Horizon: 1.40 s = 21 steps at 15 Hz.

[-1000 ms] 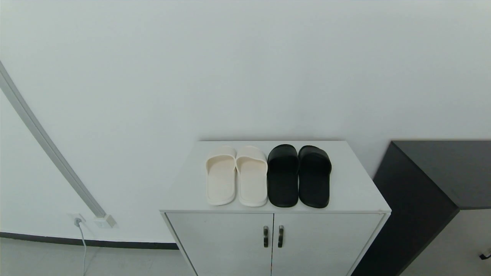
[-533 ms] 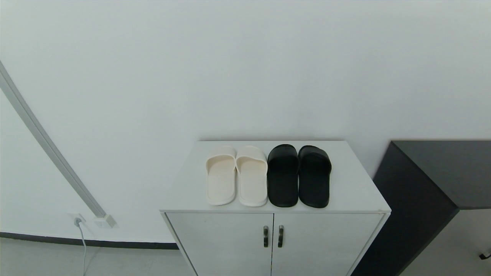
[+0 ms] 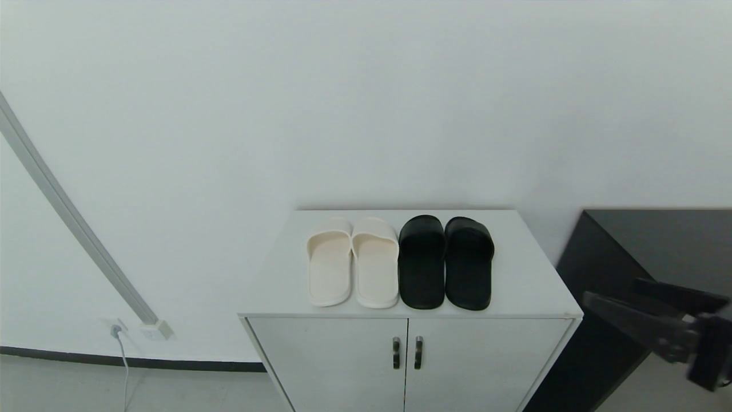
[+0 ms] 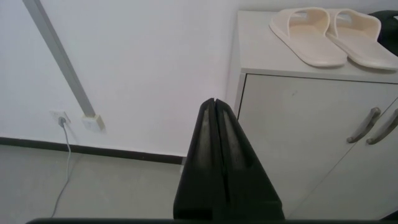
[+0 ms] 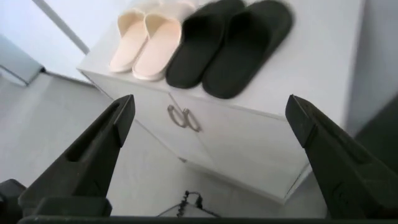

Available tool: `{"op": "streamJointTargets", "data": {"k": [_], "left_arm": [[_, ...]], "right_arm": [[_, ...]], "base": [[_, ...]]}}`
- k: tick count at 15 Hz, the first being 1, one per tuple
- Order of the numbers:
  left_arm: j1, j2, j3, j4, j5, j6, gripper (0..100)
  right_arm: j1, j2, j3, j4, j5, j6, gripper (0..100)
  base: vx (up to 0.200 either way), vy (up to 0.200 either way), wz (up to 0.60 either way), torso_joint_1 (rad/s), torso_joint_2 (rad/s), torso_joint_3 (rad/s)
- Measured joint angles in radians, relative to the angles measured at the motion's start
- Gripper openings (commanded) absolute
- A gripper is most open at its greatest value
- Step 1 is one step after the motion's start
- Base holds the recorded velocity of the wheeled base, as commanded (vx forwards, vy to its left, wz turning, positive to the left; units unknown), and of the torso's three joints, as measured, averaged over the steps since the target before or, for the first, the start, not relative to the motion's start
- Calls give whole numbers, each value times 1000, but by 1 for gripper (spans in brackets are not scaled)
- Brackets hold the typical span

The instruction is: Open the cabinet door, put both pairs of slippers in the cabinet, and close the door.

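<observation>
**Door still to be opened: cabinet shut, both pairs on its top**

The left gripper (image 4: 214, 109) has its jaws pressed together on nothing and sits short of the cabinet's front left corner. In the lower centre of the head view stands the white cabinet (image 3: 532, 286) with both doors closed, and its two door handles (image 3: 396, 352) sit side by side at the seam near the bottom edge. On its top, mid-frame, the cream slippers (image 3: 353, 266) lie touching the black slippers (image 3: 446, 266) to their right. At the lower right, the right gripper (image 3: 609, 290) is spread wide and empty, just off the cabinet's right corner and in front of a dark cabinet (image 3: 657, 240). The step in hand looks to be opening a door. Next, the wide claw probably has to drop to a handle, close around it, and pull along the hinge's arc.
</observation>
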Motion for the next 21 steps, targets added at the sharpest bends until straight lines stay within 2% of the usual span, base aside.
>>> {"op": "streamJointTargets", "data": {"k": [3,10,14,21], "left_arm": [[0,0,0,0,0,0,0],[0,0,0,0,0,0,0],[0,0,0,0,0,0,0],[0,0,0,0,0,0,0]], "right_arm": [[87,219,-56,-120,-109,27,100],[171,650,-378,-145,-389,40,100],[163,816,-456,-229,-487,41,100],[55,999,-642,-232,-496,47,100]], "base": [[0,0,0,0,0,0],[0,0,0,0,0,0],[0,0,0,0,0,0],[0,0,0,0,0,0]]}}
